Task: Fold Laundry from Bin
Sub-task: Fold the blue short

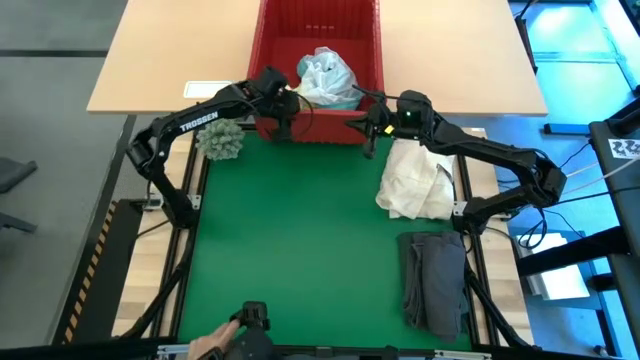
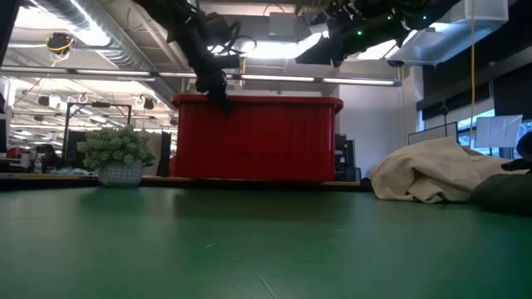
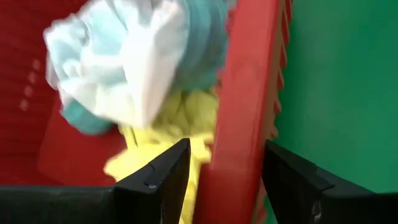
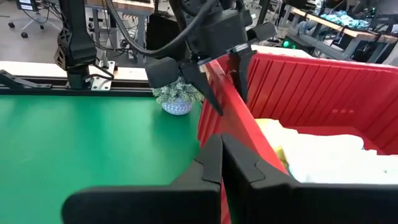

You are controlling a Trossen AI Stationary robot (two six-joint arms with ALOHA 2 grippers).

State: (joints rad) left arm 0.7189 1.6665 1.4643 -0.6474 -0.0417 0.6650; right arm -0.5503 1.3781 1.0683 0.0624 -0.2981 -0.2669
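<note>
Two dark hands meet at the near wall of the bright red slotted plastic bin (image 1: 320,125), which stands at the far edge of the green surface (image 1: 300,250). Starting from the left: the left hand (image 1: 283,122) straddles that wall's rim, its fingers parted with one inside the bin and one outside, gripping nothing as far as the wrist view shows. The laundry lies just inside from it: a crumpled light turquoise-blue soft garment (image 3: 124,62) sits on top, and a bright yellow cloth garment (image 3: 161,146) lies beneath, right next to the inner finger (image 3: 163,180). The left hand looks nearer the pile, but my guess is it is closing on the rim to grip the bin's wall. Further right, the right hand (image 1: 372,133) hovers by the same wall, fingers pressed together and empty.
</note>
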